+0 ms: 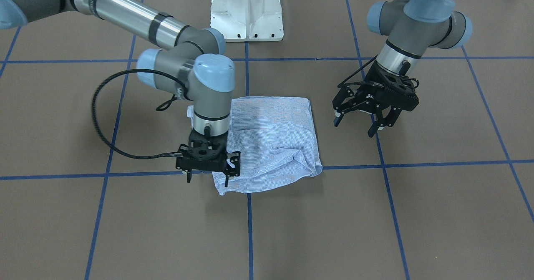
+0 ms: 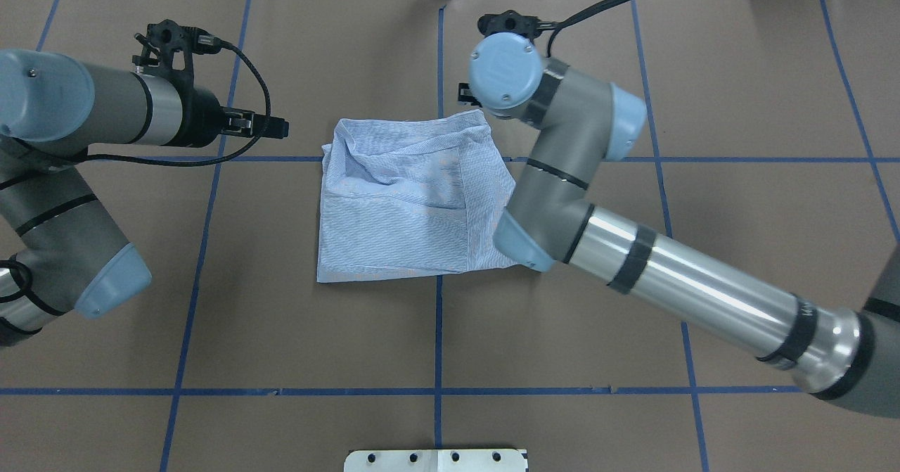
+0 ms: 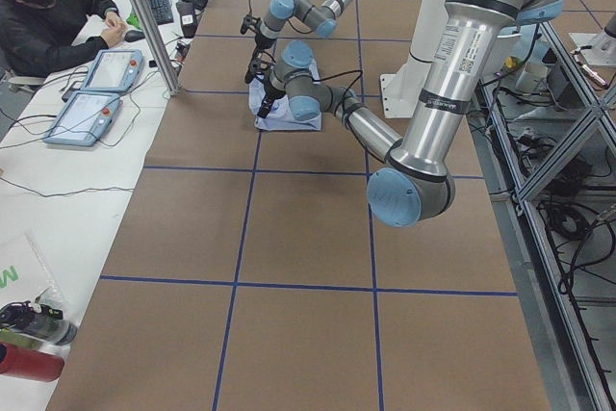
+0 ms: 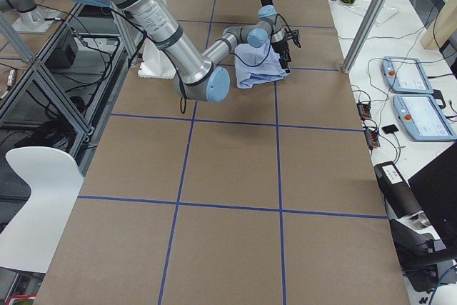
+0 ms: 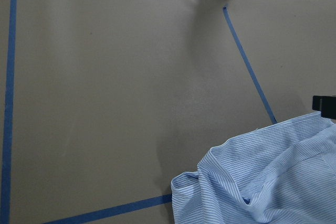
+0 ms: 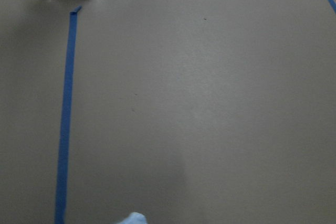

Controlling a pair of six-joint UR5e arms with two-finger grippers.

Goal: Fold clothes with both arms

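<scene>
Hovering released, the right tool [image 1: 207, 179] straddles the 7 o'clock corner of the folded shirt [image 1: 271, 138] on the counter [image 1: 417, 213]; it should pinch every layer before lifting. At the shirt's 3 o'clock, the left tool [image 1: 353, 129] hangs released, clear of the cloth.

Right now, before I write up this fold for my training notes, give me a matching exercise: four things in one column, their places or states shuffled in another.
Things:
1. left gripper
2. right gripper
3. shirt
4. white pedestal base

Places or states:
A. folded, lying in the middle of the table
B. open, pointing down at the shirt's corner
C. open, over bare table, apart from the shirt
D. standing on the table's robot side

Pairs: 1-C, 2-B, 3-A, 4-D.
</scene>
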